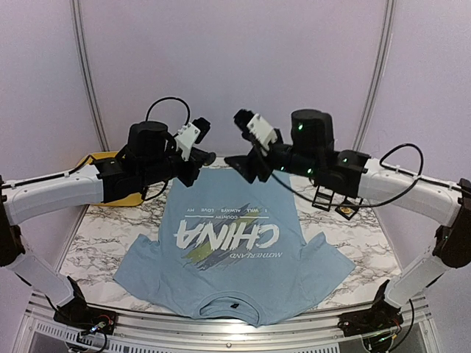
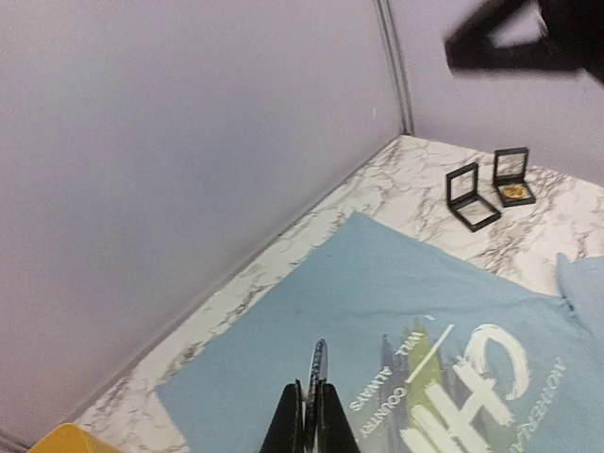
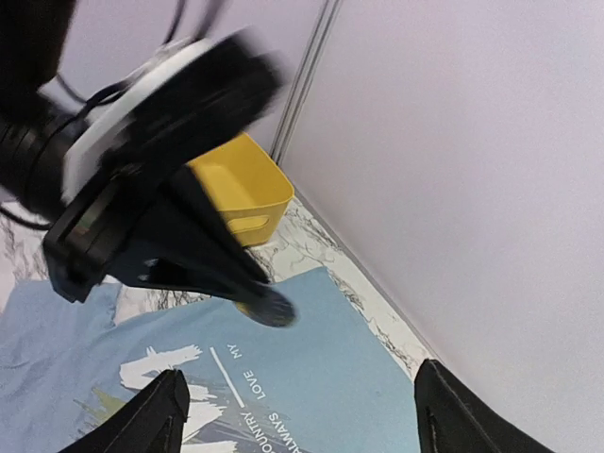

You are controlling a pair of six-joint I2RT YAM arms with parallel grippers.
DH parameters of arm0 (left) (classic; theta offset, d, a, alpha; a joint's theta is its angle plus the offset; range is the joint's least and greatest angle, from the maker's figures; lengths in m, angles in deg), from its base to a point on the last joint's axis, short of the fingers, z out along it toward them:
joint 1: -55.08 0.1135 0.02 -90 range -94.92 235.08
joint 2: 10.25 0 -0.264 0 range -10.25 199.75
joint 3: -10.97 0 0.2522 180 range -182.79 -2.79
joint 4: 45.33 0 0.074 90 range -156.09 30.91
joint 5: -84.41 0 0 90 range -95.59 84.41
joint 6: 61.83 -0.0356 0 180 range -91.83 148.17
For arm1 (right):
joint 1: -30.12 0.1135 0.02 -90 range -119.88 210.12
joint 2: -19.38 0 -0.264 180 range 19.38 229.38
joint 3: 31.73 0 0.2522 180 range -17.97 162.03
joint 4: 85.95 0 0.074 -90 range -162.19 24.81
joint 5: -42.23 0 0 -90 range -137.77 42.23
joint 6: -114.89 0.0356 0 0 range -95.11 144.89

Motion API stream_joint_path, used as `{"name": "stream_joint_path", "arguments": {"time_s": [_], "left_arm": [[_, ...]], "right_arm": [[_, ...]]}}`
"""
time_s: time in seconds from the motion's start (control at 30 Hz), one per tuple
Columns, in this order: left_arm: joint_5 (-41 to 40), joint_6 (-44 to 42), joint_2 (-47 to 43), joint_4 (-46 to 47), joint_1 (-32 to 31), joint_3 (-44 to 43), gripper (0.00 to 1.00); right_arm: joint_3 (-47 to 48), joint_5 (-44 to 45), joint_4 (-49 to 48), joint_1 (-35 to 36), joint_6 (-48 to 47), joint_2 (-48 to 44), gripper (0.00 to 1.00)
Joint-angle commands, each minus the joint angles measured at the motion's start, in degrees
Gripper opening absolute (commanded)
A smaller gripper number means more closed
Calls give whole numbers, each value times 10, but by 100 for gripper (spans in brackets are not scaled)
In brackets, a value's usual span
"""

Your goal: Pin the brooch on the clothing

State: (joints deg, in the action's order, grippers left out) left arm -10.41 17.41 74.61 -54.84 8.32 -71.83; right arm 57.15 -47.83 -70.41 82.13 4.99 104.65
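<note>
The light blue CHINA-lettered T-shirt point(image 1: 228, 257) lies flat at centre frame. Above its upper edge, the left gripper point(image 2: 307, 389) pinches a thin edge-on brooch point(image 2: 319, 363); the right gripper point(image 3: 300, 370) beside it gapes wide.

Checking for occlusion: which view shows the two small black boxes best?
The left wrist view: both black boxes stand unobstructed on the marble table, one holding a gold piece. The top view shows them partly hidden behind the right arm; the right wrist view misses them.
</note>
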Motion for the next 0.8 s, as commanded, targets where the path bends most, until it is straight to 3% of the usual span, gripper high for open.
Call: {"name": "stream_joint_path", "arguments": {"time_s": [0.0, 0.13, 0.37, 0.6, 0.77], "left_arm": [[-183, -314, -43, 170, -45, 79, 0], [-191, -608, -33, 366, -87, 177, 0], [-224, -861, 62, 653, -121, 235, 0], [-202, -1031, 199, 942, -135, 251, 0], [-206, -1042, 225, 954, -145, 242, 0]], "right_arm": [[82, -268, 108, -121, 198, -13, 80], [107, -345, 115, -158, 326, 20, 72], [120, -395, 102, -171, 465, 76, 56], [89, -458, 69, -170, 476, 97, 47], [89, -467, 71, -165, 472, 105, 41]]}}
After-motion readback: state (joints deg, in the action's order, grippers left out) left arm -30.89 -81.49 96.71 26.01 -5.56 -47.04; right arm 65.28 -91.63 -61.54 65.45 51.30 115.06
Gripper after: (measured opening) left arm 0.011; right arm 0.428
